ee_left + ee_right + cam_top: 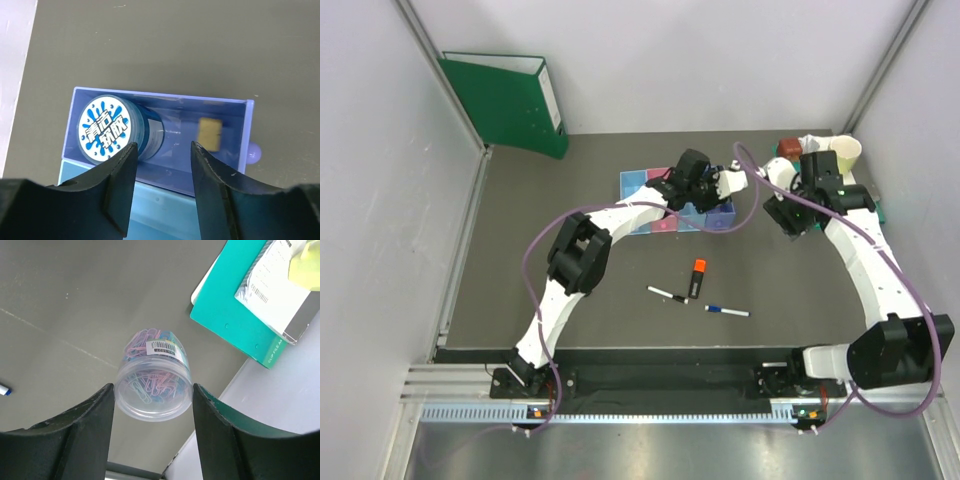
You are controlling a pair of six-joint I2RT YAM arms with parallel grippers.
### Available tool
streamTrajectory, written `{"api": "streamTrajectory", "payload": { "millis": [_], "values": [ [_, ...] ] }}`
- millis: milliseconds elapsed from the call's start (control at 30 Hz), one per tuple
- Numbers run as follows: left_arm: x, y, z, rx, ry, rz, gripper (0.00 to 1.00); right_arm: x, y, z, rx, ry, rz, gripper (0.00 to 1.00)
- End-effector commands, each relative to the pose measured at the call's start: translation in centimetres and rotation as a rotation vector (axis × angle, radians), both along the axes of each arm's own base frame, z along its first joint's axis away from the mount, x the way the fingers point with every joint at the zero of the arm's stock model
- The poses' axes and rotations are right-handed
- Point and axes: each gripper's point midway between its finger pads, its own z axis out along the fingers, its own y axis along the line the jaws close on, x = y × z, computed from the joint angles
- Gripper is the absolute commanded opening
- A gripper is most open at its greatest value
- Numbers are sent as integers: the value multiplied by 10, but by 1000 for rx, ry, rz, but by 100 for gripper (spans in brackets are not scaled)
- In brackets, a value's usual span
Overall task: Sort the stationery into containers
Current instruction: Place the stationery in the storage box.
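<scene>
Grey table (520,215) is sitting between white walls (360,200) — left gripper (162,150) is hanging open over the tub (105,131) in its bin (160,97), right gripper (152,390) is clamping a paperclip jar (152,375).

Row of bins (638,186): far middle of the table (520,260), under my left arm.
Right-end compartment (160,98): round tub (117,131) on its side at one end, block (210,134) at the other, apart.
Left gripper (162,185): I have it above that compartment.
Highlighter (698,277): on the table, nearer me than the bins.
Left pen (667,294): just beside the highlighter.
Right pen (727,311): right of both, nearer me.
Jar of paper clips (153,375): between my right gripper's (153,390) fingers, above the table.
Clip file (235,315): far right edge.
Mug (845,152): far right corner.
Binder (505,100): far left corner.
</scene>
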Motion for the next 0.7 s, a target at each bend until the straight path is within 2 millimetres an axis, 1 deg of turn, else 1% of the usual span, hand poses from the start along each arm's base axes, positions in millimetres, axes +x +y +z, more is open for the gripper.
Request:
{"api": "streamTrajectory", "payload": {
  "millis": [0, 100, 133, 167, 200, 233, 300, 333, 400, 433, 467, 500, 533, 567, 600, 633, 667],
  "values": [
    [1, -5, 58, -68, -106, 3, 53, 26, 4, 38, 38, -135, -9, 33],
    [0, 2, 76, -71, -136, 21, 53, 35, 6, 50, 61, -177, -22, 32],
    [-2, 9, 87, -73, -155, 38, 53, 37, 7, 54, 68, -190, -24, 32],
    [-4, 12, 93, -76, -166, 45, 53, 43, 9, 62, 84, -217, -30, 31],
    [-4, 17, 99, -76, -176, 58, 53, 45, 10, 66, 90, -230, -30, 30],
    [-7, 25, 108, -76, -186, 73, 53, 48, 11, 69, 96, -240, -33, 30],
    [-9, 37, 113, -47, -206, 92, 53, 55, 12, 80, 110, -271, -44, 29],
    [-14, 46, 116, -31, -212, 102, 53, 58, 12, 85, 117, -285, -49, 29],
    [-16, 60, 116, 9, -230, 117, 52, 67, 20, 93, 154, -307, -35, 28],
    [-24, 71, 117, 21, -223, 123, 52, 71, 21, 96, 163, -315, -36, 28],
    [-29, 80, 113, 43, -207, 125, 52, 79, 24, 99, 179, -319, -40, 27],
    [-34, 87, 110, 62, -195, 118, 52, 83, 26, 100, 187, -317, -35, 27],
    [-46, 98, 110, 78, -185, 110, 52, 93, 31, 94, 199, -298, -30, 27],
    [-57, 107, 103, 113, -153, 97, 52, 101, 34, 102, 208, -314, -25, 27],
    [-66, 113, 99, 131, -140, 75, 52, 107, 39, 102, 215, -310, -17, 27],
    [-80, 123, 100, 144, -129, 66, 51, 116, 42, 89, 215, -272, -15, 27],
    [-90, 129, 96, 160, -106, 54, 51, 125, 48, 98, 227, -290, -1, 27]
  ]
}}
